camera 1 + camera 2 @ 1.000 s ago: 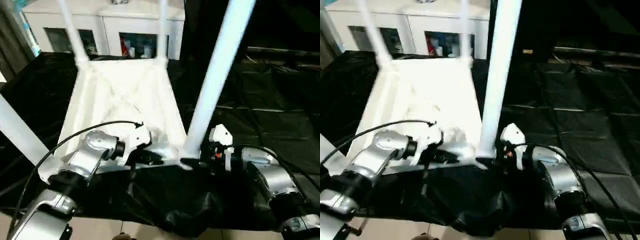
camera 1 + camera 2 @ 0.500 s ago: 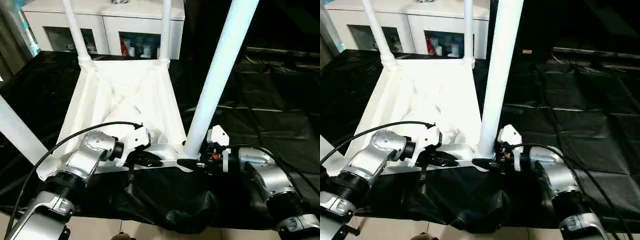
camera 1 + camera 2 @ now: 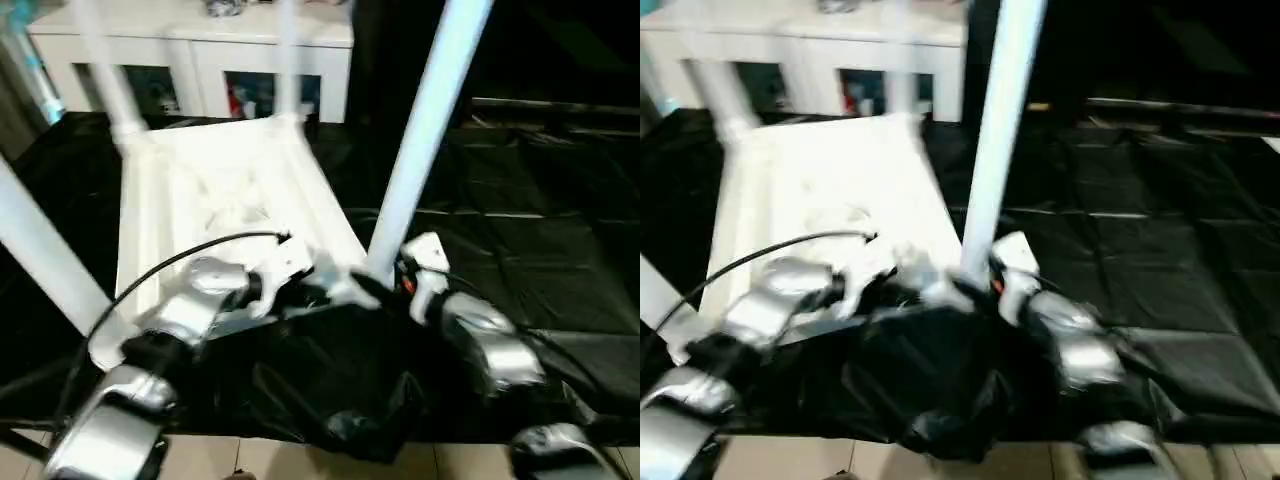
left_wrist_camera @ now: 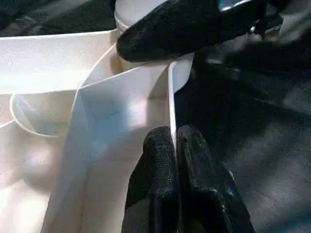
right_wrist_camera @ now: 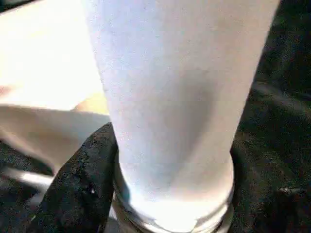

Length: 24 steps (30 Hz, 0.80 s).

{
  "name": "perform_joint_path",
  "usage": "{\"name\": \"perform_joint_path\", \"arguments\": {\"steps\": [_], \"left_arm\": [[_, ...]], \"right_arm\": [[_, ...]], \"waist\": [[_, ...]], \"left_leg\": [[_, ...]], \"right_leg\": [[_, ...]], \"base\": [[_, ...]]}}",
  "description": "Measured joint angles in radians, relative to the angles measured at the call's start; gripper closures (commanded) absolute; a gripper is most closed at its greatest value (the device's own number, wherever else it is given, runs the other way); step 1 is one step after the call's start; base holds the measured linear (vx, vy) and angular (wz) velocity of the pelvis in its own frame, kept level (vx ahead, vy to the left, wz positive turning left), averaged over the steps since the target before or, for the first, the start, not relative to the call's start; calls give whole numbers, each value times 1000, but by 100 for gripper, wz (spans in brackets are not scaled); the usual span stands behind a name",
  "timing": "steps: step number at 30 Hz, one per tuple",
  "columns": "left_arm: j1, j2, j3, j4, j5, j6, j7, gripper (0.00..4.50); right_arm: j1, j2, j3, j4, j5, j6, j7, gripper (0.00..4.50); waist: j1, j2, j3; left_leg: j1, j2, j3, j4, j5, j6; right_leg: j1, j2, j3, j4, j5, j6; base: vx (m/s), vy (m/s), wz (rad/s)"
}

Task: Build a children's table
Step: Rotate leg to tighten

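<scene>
The white tabletop (image 3: 220,190) lies upside down on black sheeting with its legs standing up from the corner sockets. My left gripper (image 4: 176,133) is shut on the thin rim (image 4: 171,97) at the near edge, close to the near right corner. My right gripper (image 5: 172,194) is closed around the base of the near right leg (image 3: 420,130), with one black finger (image 5: 82,189) pressed against the collar. That same finger lies across the corner socket (image 4: 187,29) in the left wrist view. Another leg (image 3: 40,260) rises at the near left, and two more (image 3: 105,80) stand at the far corners.
Black sheeting (image 3: 540,230) covers the work surface and bunches up in folds (image 3: 350,400) at the near edge. A white cabinet with glass doors (image 3: 200,60) stands behind the tabletop. A black cable (image 3: 200,255) loops over my left forearm.
The head views have shifted and blurred, so the camera has moved. My right gripper's fingers have drawn in around the leg's base. The left gripper keeps its hold on the rim.
</scene>
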Motion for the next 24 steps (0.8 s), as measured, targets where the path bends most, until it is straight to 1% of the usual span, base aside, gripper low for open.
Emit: {"name": "perform_joint_path", "arguments": {"steps": [2, 3, 4, 7, 8, 9, 11, 14, 15, 17, 21, 24], "left_arm": [[-11, -13, 3, 19, 4, 1, 20, 450], [-14, -17, 5, 24, 5, 1, 28, 450], [-16, -19, 5, 25, 5, 1, 28, 450], [-17, -21, 6, 25, 5, 0, 25, 450], [-17, -21, 7, 26, 5, -1, 23, 450], [-17, -19, 10, 26, 5, -3, 12, 450], [-17, -14, 13, 26, 5, -14, -11, 450], [-14, 2, 14, 22, -2, -31, -56, 450], [-10, 11, 13, 18, -3, -42, -79, 450], [-8, 21, 11, 15, -3, -53, -107, 450], [16, 62, 2, -25, -15, -83, -219, 450], [30, 81, 3, -45, -22, -88, -266, 450]], "right_arm": [[-11, 28, -7, 16, -4, -6, -54, 176], [-16, 36, -8, 25, -10, -15, -72, 120], [-14, 36, -9, 29, -11, -29, -72, 120], [-7, 36, -10, 33, -22, -51, -56, 89], [-6, 32, -10, 32, -22, -57, -41, 89], [-6, 15, -10, 30, -18, -64, 6, 66], [-4, -29, -1, 25, -5, -65, 105, 66], [2, -96, 25, 0, 8, -56, 246, 66], [6, -131, 40, -16, 13, -48, 311, 66], [11, -165, 44, -30, 19, -39, 384, 66], [31, -279, 77, -96, 55, -2, 620, 66], [36, -299, 83, -104, 67, 3, 689, 66]], "waist": [[0, 0, 0], [1, 0, 0], [1, 0, 0], [4, 1, 0], [5, 1, 0], [5, 1, 0], [7, 2, 0], [9, 2, 0], [11, 2, 0], [13, 2, 0], [23, 2, 0], [25, 2, 1]], "left_leg": [[0, 0, 0, 0, 0, 0], [1, -1, 0, -1, 0, 0], [0, -1, 0, -2, 0, 0], [1, -1, 0, -4, 0, 0], [1, -1, 0, -5, 0, 0], [0, -1, 0, -5, 0, 0], [-1, -1, 0, -5, 0, 0], [-4, -1, 0, -7, 0, 0], [-6, -1, 0, -7, 0, 0], [-6, -1, 0, -7, 0, 0], [-15, 0, 0, -5, 0, 2], [-16, 0, 1, -4, 0, 3]], "right_leg": [[1, 0, 0, -1, 0, 0], [1, 0, 1, -1, 0, 0], [1, 0, 1, -1, 0, 0], [1, 0, 1, 0, 1, 0], [1, 0, 1, 0, 1, 0], [1, 0, 1, 0, 1, 0], [0, 0, 0, 0, 1, 0], [-3, 0, 0, 0, 3, -3], [-4, 0, 0, 0, 3, -3], [-5, 0, -1, 0, 2, -4], [-12, 0, -1, 0, 2, -4], [-13, 0, -1, 0, 3, -4]], "base": [[0, 0, 0], [0, 0, 0], [0, 0, 0], [0, 0, 0], [0, 0, 0], [0, 0, 0], [0, 0, 0], [0, 0, 0], [0, 0, 0], [0, 0, 0], [0, 0, 0], [0, 0, 0]]}}
